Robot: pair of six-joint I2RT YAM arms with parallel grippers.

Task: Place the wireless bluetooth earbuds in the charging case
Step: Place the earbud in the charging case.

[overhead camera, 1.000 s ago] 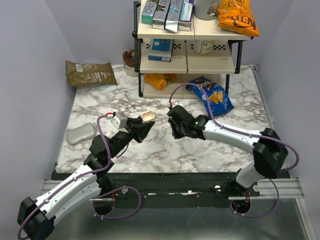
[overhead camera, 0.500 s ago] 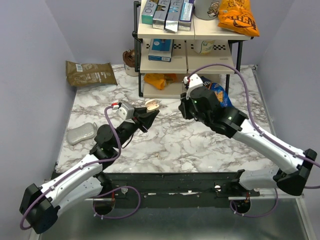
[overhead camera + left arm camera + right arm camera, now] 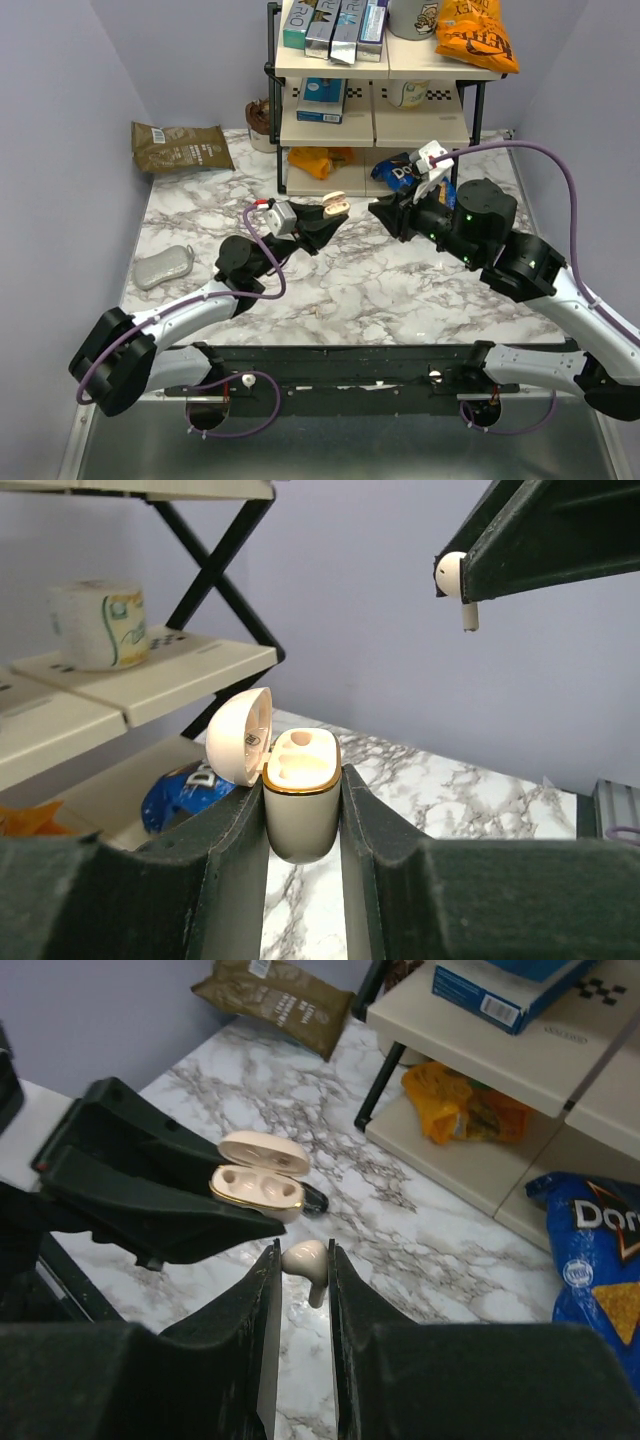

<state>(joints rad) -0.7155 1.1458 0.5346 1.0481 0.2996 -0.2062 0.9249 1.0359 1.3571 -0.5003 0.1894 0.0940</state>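
Observation:
My left gripper (image 3: 328, 216) is shut on the pale charging case (image 3: 335, 207) and holds it above the table with its lid open. In the left wrist view the case (image 3: 300, 805) sits upright between the fingers (image 3: 240, 820), with its cavities showing. My right gripper (image 3: 384, 212) faces it from the right, a short gap away. It is shut on a cream-white earbud (image 3: 306, 1259), stem down. That earbud (image 3: 452, 576) hangs up and to the right of the case. The case (image 3: 258, 1188) lies just beyond the right fingertips. The small black tip showing past the case is my left gripper's far finger.
A black-framed shelf rack (image 3: 372, 120) with boxes and snack bags stands at the back. A blue Doritos bag (image 3: 405, 172) lies at its foot, behind my right gripper. A brown bag (image 3: 180, 146) is at the back left and a grey pouch (image 3: 162, 266) at the left edge.
Both arms have risen and shifted right and back. The left gripper carried the open case along. The right arm lifted off the table and now faces the case.

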